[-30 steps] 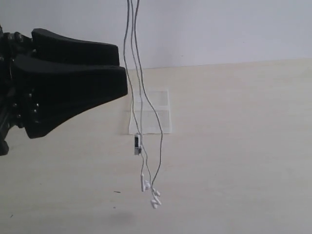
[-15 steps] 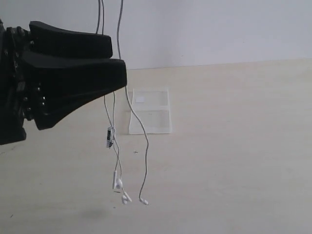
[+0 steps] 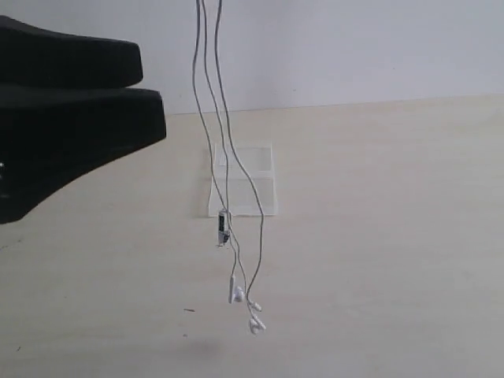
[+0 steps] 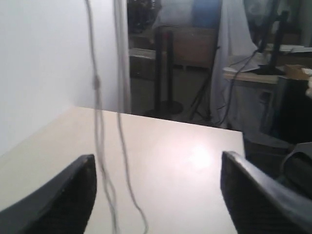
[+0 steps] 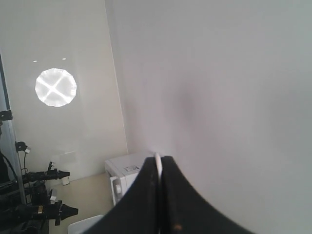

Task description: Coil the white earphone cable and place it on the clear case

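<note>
Hanging down from past the top edge of the exterior frame, the white earphone cable (image 3: 222, 227) dangles in several loose strands at centre. We see its earbuds (image 3: 253, 323) low in the middle, close over the pale table (image 3: 394, 252); whether they touch it we cannot tell. Behind the strands, the clear case (image 3: 242, 189) lies flat on the table at mid-frame. Our left gripper (image 3: 152, 88) fills the upper left, beside the cable. Its wrist camera shows its fingers (image 4: 58, 200) spread wide and released, with blurred strands in the gap, close to one finger. Our right gripper (image 5: 159, 163) is outside the exterior frame; its wrist camera shows its fingers (image 5: 141, 195) clenched on a bit of the white cable.
</note>
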Controlling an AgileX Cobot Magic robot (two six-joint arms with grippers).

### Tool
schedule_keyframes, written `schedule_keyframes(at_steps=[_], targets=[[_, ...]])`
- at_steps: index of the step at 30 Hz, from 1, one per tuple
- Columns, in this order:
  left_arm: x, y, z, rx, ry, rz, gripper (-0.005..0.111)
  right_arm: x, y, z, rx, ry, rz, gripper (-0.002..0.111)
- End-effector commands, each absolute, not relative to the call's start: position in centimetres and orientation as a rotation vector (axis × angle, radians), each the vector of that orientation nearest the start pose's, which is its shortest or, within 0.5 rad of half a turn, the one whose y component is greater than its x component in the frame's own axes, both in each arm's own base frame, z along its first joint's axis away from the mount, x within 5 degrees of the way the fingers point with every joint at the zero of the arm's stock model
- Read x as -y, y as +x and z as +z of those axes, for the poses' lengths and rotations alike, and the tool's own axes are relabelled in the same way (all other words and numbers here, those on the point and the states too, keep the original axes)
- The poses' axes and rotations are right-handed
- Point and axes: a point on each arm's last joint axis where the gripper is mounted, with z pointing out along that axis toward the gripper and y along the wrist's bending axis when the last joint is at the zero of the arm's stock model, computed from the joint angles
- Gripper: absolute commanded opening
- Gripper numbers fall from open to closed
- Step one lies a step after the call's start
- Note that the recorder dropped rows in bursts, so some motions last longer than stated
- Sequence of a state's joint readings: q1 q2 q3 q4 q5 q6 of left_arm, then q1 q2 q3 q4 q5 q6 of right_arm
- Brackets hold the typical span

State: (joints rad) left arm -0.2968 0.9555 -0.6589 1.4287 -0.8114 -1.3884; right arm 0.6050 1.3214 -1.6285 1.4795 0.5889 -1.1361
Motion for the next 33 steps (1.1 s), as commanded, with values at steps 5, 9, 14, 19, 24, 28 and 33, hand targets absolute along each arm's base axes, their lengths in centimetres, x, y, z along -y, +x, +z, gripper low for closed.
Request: schedule_keyframes(at_steps=[5,9,14,19,24,28,33], targets=[[12.1,18.1,32.7,-1.501,0.811,-0.833,0.079,-19.2,18.6,54.8,-1.180,-0.729,1.155,0.000],[12.6,19.1,32.2,-1.466,0.778,-0.921,0.079,-19.2,18.6,54.8,-1.180,-0.729,1.155,0.000],[13.6,19.3,31.5,-1.443,0.837,-0.955,0.079,-19.3,18.8,54.7,-1.174,-0.736,1.143,0.000],[14.1,19.3,31.6,-1.414,0.826,-0.928,0.078,-19.4,19.1,54.6,-1.182,-0.714,1.149,0.000],[14.4,19.2,31.7,-1.397,0.830,-0.922,0.078,-19.7,19.6,54.5,-1.170,-0.688,1.187,0.000],[14.3,19.4,31.5,-1.431,0.813,-0.894,0.078,-19.6,19.8,54.6,-1.167,-0.662,1.181,0.000],[14.4,19.7,31.2,-1.451,0.810,-0.889,0.078,-19.5,19.7,55.1,-1.125,-0.632,1.214,0.000]])
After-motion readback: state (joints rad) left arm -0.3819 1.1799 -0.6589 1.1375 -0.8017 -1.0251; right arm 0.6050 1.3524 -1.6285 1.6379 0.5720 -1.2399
